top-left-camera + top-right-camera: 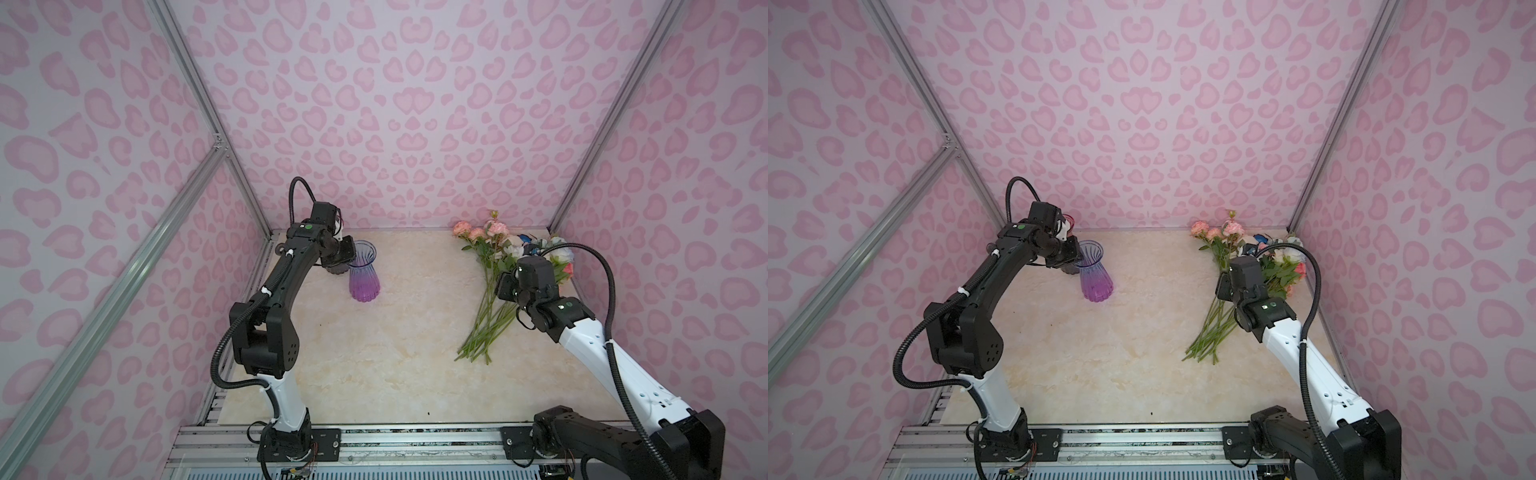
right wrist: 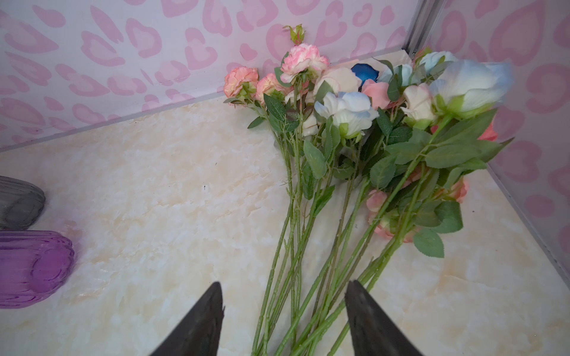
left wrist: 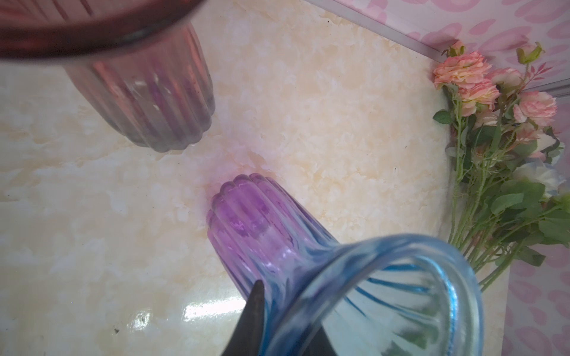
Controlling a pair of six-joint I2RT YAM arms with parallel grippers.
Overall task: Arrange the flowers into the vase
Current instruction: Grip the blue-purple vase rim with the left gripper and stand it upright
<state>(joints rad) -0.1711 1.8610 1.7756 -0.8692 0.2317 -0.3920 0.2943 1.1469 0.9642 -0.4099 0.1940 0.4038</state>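
Opening stage of the flower arrangement. The flowers [image 2: 345,111] lie as one loose bundle on the marble-patterned table [image 1: 395,353], in its far right corner, blooms toward the back wall and cut stem ends fanned toward the front. The vase [image 1: 364,274], violet at the base and blue at the flared rim, stands upright on the left, well apart from the bundle. Its mouth is empty, so no stem is placed and the whole task remains. A smoky red vase [image 3: 138,108] stands just beside it, also empty. The left gripper [image 1: 348,261] sits at the violet vase's rim, jaws narrow and astride the glass wall, one finger [image 3: 254,311] outside against the neck. Whether they pinch the glass cannot be told. The right gripper [image 2: 283,320] hovers above the stems with jaws wide apart and grips nothing. Judged next step: close on a stem.
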